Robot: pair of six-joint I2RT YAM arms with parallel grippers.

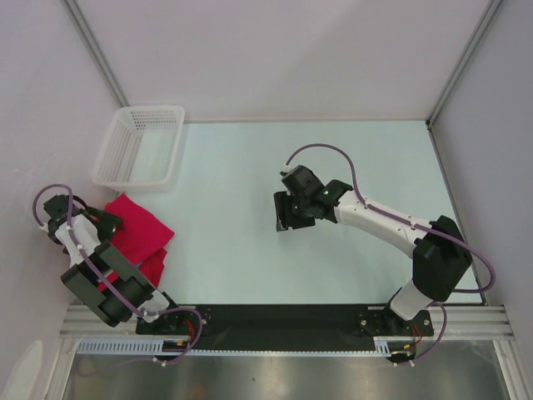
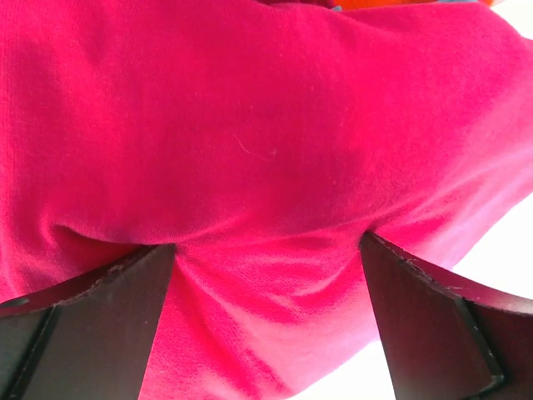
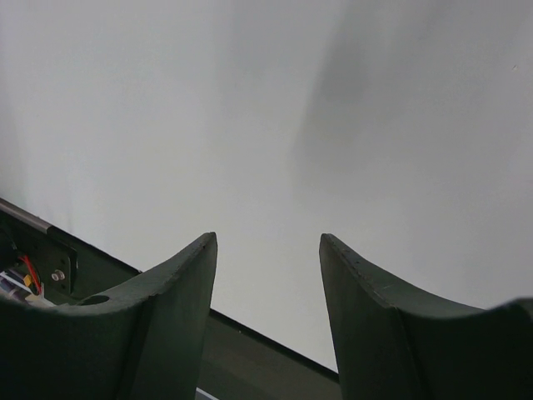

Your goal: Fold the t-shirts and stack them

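Nearest me, the black mounting rail runs along the table's front edge, with both arms bolted to it. The left arm doubles back over the left front corner. Its bulk hides part of the stack of t-shirts lying there, well left of the table's middle.

From above I can see a crimson t-shirt on top and a redder layer peeking out beneath it at the near right edge. The left gripper sits at the stack's left side. Its fingers are hard to make out from overhead. Its own camera shows them spread as wide as they go, tips against the crimson cloth, which bulges across the gap rather than being pinched. That close view also catches a sliver of orange cloth at the top edge.

Farther out, towards the middle of the table, the right gripper hangs above the pale surface, well apart from the shirts. Its wrist camera shows the jaws parted fairly wide with nothing between them. Beyond them there is only tabletop and a piece of the black rail at lower left.

Farthest off, a white mesh basket stands at the far left, just beyond the stack. It looks close to the shirts without touching them, as far as I can tell.
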